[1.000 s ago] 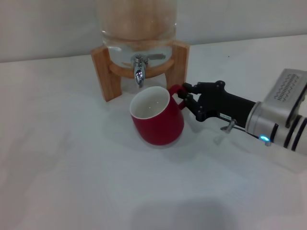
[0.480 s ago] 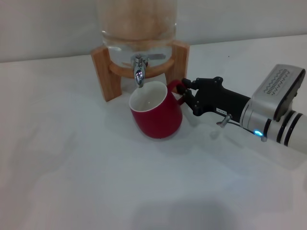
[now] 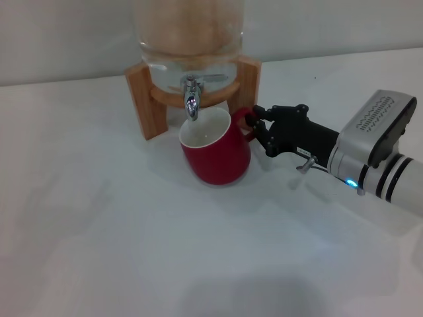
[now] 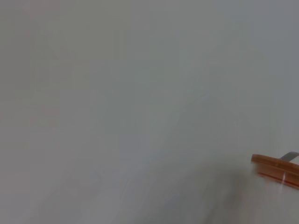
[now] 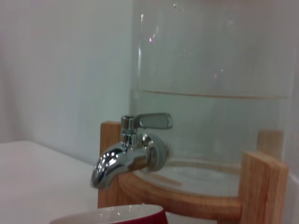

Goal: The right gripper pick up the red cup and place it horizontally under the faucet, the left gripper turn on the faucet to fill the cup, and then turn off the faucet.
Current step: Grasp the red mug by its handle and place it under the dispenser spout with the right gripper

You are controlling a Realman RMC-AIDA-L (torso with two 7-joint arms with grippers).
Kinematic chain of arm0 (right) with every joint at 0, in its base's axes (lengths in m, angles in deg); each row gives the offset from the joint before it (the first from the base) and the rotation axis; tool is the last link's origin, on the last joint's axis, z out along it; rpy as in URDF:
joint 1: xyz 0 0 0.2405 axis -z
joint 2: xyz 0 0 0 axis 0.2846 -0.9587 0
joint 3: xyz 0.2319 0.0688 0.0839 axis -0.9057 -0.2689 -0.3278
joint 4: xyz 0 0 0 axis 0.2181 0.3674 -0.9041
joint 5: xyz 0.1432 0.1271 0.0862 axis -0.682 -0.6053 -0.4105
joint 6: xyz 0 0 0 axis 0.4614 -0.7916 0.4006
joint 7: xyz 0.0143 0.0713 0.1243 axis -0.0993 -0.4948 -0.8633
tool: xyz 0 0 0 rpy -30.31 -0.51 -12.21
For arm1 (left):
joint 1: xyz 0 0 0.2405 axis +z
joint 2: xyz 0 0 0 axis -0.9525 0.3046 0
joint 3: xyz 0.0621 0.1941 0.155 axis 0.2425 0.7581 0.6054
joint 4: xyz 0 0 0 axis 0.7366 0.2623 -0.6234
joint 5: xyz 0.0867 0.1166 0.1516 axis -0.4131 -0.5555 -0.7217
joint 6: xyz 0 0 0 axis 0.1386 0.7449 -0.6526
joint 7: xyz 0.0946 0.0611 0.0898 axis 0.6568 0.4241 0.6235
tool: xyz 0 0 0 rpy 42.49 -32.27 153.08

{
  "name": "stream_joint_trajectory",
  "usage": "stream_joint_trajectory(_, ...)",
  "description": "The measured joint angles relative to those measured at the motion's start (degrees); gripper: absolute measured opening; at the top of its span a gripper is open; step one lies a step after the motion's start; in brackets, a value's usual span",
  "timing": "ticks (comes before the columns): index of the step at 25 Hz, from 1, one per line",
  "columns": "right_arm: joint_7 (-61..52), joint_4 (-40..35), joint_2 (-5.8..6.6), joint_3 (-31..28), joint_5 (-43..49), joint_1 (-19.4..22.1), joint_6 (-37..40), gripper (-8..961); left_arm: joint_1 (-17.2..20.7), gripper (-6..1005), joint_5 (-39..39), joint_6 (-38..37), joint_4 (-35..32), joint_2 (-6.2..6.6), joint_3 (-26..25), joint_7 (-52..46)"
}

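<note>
The red cup (image 3: pixel 217 157), white inside, stands slightly tilted on the white table with its rim just below the spout of the chrome faucet (image 3: pixel 192 99). My right gripper (image 3: pixel 255 125) reaches in from the right and is shut on the cup's loop handle. In the right wrist view the faucet (image 5: pixel 126 156) is close, its thin lever pointing sideways, and the red cup's rim (image 5: pixel 112 215) shows just below the spout. The left gripper is out of view; its wrist view shows only wall and an edge of the dispenser's wooden lid (image 4: pixel 276 168).
The glass dispenser (image 3: pixel 188 33) sits in a wooden stand (image 3: pixel 142 99) at the back of the table, right behind the cup. In the right wrist view the glass dispenser (image 5: pixel 215 93) shows a liquid level line. White table (image 3: pixel 99 231) spreads left and in front.
The right gripper has carried the cup back and slightly left toward the stand, bringing its rim under the spout. Over the last half second it barely moved.
</note>
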Motion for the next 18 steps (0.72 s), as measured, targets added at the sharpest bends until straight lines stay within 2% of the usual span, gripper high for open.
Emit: stream_joint_trajectory(18,1.26,1.49,0.00,-0.27,-0.12,-0.05,4.14,124,0.08,882,0.43,0.56,0.27,0.00,0.00,-0.01)
